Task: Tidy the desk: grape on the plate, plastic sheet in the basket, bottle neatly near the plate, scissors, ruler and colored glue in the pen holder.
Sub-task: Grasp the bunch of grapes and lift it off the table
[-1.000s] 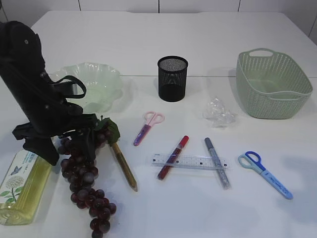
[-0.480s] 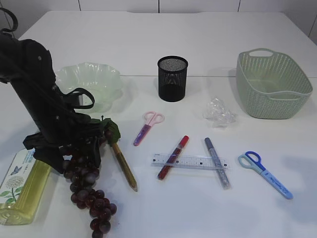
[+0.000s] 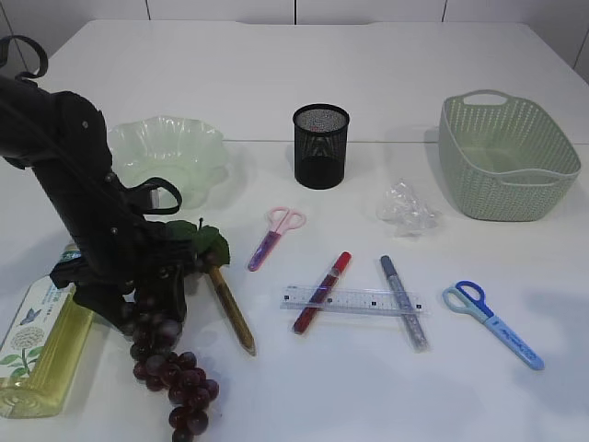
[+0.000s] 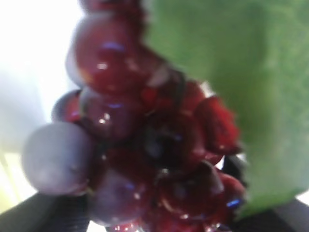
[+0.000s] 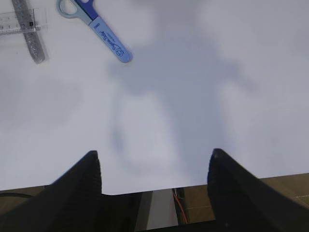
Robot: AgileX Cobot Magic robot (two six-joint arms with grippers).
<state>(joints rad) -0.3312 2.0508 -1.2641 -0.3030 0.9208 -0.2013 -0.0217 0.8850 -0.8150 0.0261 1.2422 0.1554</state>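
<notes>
The dark red grape bunch [image 3: 170, 368] with a green leaf [image 3: 210, 243] lies at the front left. My left gripper [image 3: 152, 287] is down over the bunch's top, jaws open on either side of the grapes [image 4: 145, 145]. The pale green plate [image 3: 170, 147] stands behind it and the yellow bottle [image 3: 37, 341] lies to its left. The black pen holder [image 3: 320, 145], green basket [image 3: 511, 180], crumpled plastic sheet [image 3: 407, 210], pink scissors [image 3: 274, 237], blue scissors [image 3: 492, 322], ruler [image 3: 354, 300], red glue pen [image 3: 322, 291] and grey glue pen [image 3: 403, 301] lie apart. My right gripper [image 5: 152, 164] is open and empty.
A brown pen [image 3: 230, 308] lies beside the grapes, right of my left gripper. In the right wrist view the blue scissors [image 5: 96, 24] and the ruler's end [image 5: 14, 21] sit far ahead, with the table's front edge [image 5: 159, 186] just below the jaws.
My left arm has moved down, from just above the grapes onto the top of the grape bunch. The leaf shifted slightly. Nothing else moved.
</notes>
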